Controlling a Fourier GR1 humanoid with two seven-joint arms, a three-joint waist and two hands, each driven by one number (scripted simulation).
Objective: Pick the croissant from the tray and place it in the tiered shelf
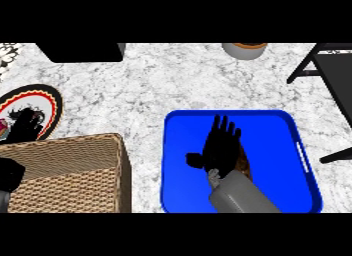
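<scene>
Mostly hidden, brown croissant (242,161) sits in glossy blue rounded tray (282,150) on marbled desk (149,90); long axis unreadable. Right hand (222,147) flat over it, fingers straight, spread. Left hand (24,125) rests open at left edge.

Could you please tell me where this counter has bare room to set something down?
The widest bare counter lies between the patterned plate, the blue tray and the black box at the back. A narrow strip runs between the wicker basket and the tray. The tray's middle is crowded: the right hand covers the croissant.
</scene>
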